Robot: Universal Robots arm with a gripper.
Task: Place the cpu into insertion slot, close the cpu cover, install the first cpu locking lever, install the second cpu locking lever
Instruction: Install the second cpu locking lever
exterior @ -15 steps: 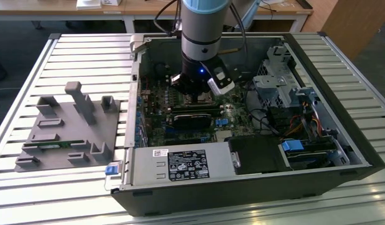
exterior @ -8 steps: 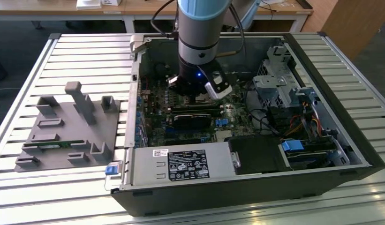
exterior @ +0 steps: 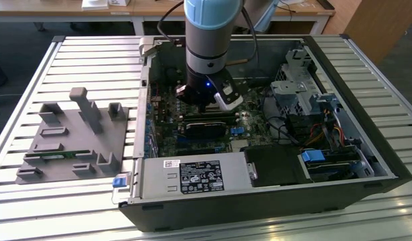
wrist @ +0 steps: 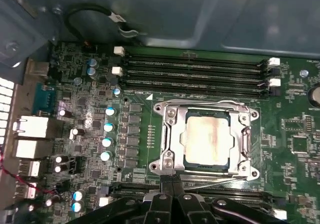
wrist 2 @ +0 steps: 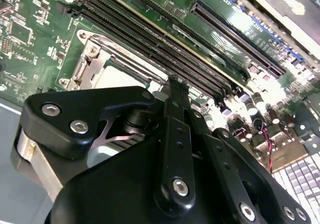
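- You are looking at the small flat square cpu with its dull silver-grey top sitting in the square dark-framed insertion slot; I judge placement done.
- The thin grey metal cpu cover is lying closed around the chip, so the lever steps seem to be in hand.
- Your black gripper is pressing its fingers narrowly together, holding nothing, just beside the socket's near edge where a thin wire lever is running.
- The next move is calling for a steady hooked push on that lever, I judge.
- A white label on the grey power-supply box is showing print too small to read.
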